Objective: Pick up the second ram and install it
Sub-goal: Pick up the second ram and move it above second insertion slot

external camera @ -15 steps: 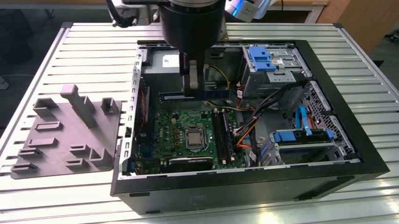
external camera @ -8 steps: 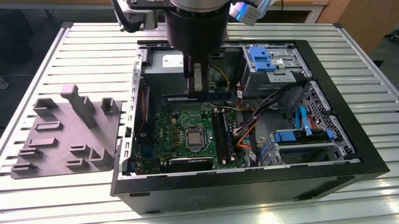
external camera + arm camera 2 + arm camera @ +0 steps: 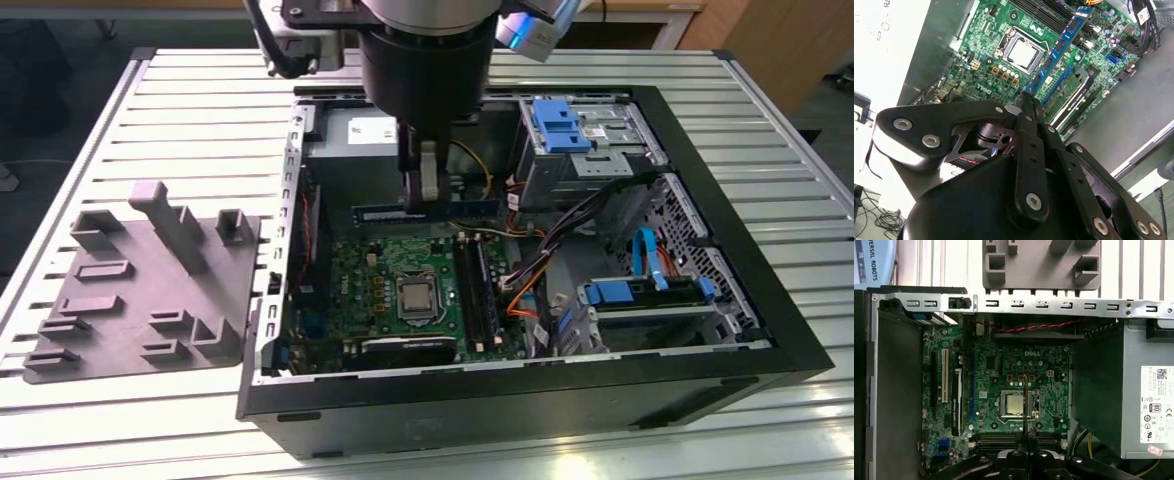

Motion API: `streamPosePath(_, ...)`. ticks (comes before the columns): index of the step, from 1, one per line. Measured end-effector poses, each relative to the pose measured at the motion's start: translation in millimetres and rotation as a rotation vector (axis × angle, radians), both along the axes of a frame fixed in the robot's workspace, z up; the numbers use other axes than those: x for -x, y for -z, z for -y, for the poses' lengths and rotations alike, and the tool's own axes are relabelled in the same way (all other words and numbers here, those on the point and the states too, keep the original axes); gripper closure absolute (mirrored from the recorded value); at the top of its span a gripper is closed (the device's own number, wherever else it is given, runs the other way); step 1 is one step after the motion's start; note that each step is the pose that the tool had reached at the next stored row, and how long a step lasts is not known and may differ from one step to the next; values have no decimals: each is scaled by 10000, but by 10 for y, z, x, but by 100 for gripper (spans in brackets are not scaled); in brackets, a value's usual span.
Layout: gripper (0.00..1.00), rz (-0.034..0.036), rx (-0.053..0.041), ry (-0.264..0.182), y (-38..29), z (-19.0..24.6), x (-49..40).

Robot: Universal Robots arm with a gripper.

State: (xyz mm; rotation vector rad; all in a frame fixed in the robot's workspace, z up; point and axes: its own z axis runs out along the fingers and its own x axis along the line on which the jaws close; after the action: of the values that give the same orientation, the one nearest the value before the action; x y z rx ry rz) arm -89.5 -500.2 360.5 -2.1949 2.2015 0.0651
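My gripper [image 3: 426, 200] has its jaws pinching the second ram [image 3: 470, 210] at mid-length. The one stick hangs level inside the open computer case [image 3: 534, 405], above the motherboard [image 3: 374, 285]. At the exterior view's left, one grey fixture tray [image 3: 134, 285] lies on the slatted table [image 3: 200, 100]. One processor [image 3: 418, 297] sits below the stick. Two blue drive brackets [image 3: 561, 125] stand toward the exterior view's right.
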Motion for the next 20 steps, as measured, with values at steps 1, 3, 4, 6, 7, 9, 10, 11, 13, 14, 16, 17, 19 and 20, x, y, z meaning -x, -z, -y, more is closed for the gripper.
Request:
streamPosePath(1,88,0,0,0,4,0,-5)
streamPosePath(3,88,0,0,1,11,0,-16)
streamPosePath(4,88,0,0,1,14,0,-21)
streamPosePath(6,88,0,0,2,21,0,-30)
streamPosePath(7,88,0,0,2,25,0,-34)
streamPosePath(9,88,1,0,4,33,0,-40)
streamPosePath(10,88,1,-2,5,39,0,-42)
streamPosePath(11,88,1,-1,6,46,0,-44)
streamPosePath(13,88,0,0,8,59,0,-47)
streamPosePath(14,88,0,0,9,65,0,-48)
streamPosePath(16,88,0,0,11,78,0,-52)
streamPosePath(17,88,1,0,13,85,0,-53)
streamPosePath(19,88,0,-1,16,103,0,-55)
streamPosePath(20,88,0,0,18,111,0,-56)
